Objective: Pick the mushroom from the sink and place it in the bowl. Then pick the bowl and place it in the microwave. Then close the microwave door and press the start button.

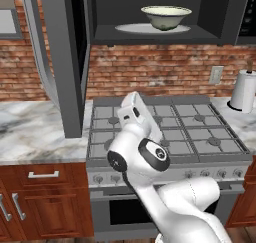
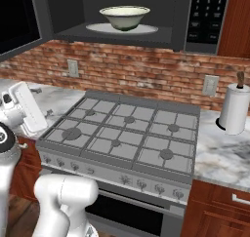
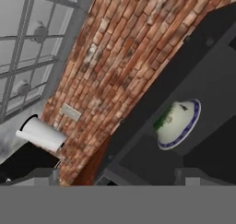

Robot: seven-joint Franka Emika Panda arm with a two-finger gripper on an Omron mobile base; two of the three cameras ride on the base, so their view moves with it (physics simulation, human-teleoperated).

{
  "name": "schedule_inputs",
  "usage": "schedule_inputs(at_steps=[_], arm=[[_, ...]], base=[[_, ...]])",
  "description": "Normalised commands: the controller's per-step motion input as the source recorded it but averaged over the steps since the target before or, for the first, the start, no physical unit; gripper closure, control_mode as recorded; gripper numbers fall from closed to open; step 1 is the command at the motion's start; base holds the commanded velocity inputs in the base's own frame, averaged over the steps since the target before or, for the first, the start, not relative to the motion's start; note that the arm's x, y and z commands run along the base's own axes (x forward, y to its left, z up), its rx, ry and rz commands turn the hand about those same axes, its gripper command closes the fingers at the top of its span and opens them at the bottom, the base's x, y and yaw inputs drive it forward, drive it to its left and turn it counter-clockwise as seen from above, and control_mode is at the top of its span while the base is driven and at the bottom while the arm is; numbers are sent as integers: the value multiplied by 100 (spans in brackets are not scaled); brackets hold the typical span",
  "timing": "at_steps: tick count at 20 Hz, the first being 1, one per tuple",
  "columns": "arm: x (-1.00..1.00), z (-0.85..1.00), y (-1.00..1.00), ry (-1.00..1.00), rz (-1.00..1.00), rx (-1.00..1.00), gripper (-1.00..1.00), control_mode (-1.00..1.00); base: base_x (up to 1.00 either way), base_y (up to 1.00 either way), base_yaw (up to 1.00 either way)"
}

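- Left base view: one bowl (image 1: pixel 166 17) is seen on the white plate (image 1: pixel 131 29) inside the open microwave (image 1: pixel 150 9); its door (image 1: pixel 65 57) is swung out left, cut off at the top. No writing is legible. One paper roll (image 1: pixel 245 91) stands on the counter (image 1: pixel 35 129).
- Right base view: the control strip (image 2: pixel 205 16) is too blurred to read.
- Hand view: claw fingertips (image 3: pixel 44 176) are spread wide, nothing pinched; the mushroom cannot be made out.
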Motion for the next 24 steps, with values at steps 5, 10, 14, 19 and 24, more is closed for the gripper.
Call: schedule_inputs(at_steps=[5, 10, 14, 19, 24], arm=[[0, -54, 78, 1, -33, -19, -100, -100], [0, -30, 90, -2, -24, -12, -100, -100], [0, 2, 100, -13, -15, -2, -100, -100], [0, 9, 99, -13, -13, -1, -100, -100], [-16, 9, 81, -19, -11, 0, -100, -100]], base=[[0, 0, 0], [0, 0, 0], [0, 0, 0], [0, 0, 0], [0, 0, 0]])
